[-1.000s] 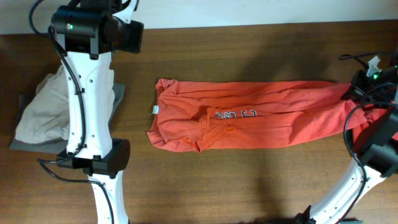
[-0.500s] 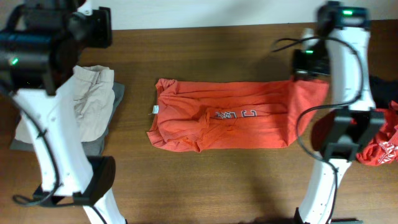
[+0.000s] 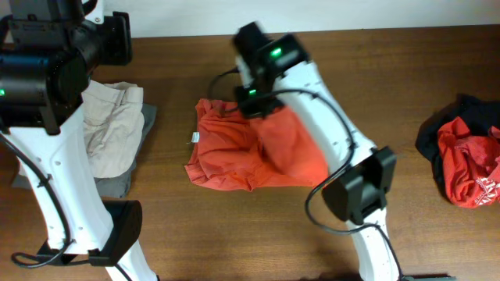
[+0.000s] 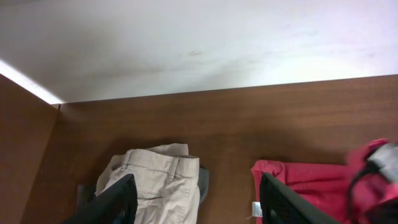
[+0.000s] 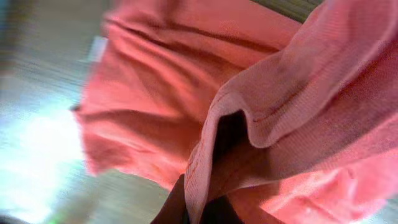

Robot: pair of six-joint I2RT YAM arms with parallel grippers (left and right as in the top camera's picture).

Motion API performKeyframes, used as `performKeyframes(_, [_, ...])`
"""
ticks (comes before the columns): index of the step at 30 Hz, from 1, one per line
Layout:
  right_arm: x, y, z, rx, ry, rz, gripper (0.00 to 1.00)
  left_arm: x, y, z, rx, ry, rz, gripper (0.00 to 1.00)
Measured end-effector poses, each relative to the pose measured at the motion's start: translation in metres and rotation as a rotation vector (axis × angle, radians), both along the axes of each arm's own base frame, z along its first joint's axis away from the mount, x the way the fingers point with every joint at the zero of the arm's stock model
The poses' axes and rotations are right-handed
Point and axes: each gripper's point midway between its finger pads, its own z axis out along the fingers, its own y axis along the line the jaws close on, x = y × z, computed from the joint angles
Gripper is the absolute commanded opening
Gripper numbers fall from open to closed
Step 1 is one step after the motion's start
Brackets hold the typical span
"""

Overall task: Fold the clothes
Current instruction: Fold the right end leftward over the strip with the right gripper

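Note:
The orange-red T-shirt (image 3: 226, 152) lies mid-table, its right half lifted and carried over the left half. My right gripper (image 3: 254, 105) hangs above the shirt's left part, shut on a hemmed edge of the T-shirt (image 5: 155, 93), which drapes down from the pinch. In the right wrist view the gripper (image 5: 200, 208) shows only as dark tips under the cloth. My left gripper (image 4: 199, 208) is raised high at the left and open, with nothing between its fingers (image 4: 118, 199). Far below it I see the shirt's left edge (image 4: 311, 180).
Beige trousers (image 3: 105, 129) lie in a pile on a grey garment (image 3: 117, 183) at the table's left. A red white-printed shirt (image 3: 469, 164) sits on a black garment (image 3: 437, 133) at the far right. The wall runs along the table's back edge.
The right arm swept from the table's right end to the left, dragging the shirt's right end over its left half. The left arm swung up and leftward, its jaws a little wider.

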Motion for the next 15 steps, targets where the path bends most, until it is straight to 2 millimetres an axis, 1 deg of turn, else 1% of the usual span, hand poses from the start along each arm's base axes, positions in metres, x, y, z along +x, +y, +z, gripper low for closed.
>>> performKeyframes(3, [-0.010,0.035,0.000,0.028,-0.029,0.023,0.04,0.000,0.000,0.000,-0.001,0.000,0.000,0.63])
performKeyframes(4, [-0.013,0.043,-0.001,0.036,-0.034,0.026,0.17,0.000,0.000,0.000,0.000,0.000,-0.001,0.63])
performKeyframes(5, [-0.015,0.050,-0.003,0.040,-0.036,0.030,0.44,0.000,0.000,0.000,0.000,0.000,0.000,0.63])
performKeyframes(6, [-0.018,0.056,-0.006,0.043,-0.036,0.030,0.64,0.000,0.000,0.000,0.000,0.001,-0.001,0.63])
performKeyframes(8, [-0.021,0.068,-0.010,0.056,-0.042,0.026,0.71,0.000,-0.001,-0.001,-0.003,0.003,-0.005,0.63])
performKeyframes(9, [-0.022,0.072,-0.013,0.061,-0.045,0.028,0.72,0.000,-0.002,-0.001,-0.006,0.004,-0.008,0.63])
performKeyframes(10, [-0.024,0.076,-0.016,0.063,-0.043,0.032,0.72,0.000,-0.003,-0.001,-0.009,0.004,-0.012,0.63])
performKeyframes(15, [-0.024,0.078,-0.016,0.068,-0.046,0.052,0.71,0.000,-0.003,-0.001,-0.011,0.004,-0.016,0.63])
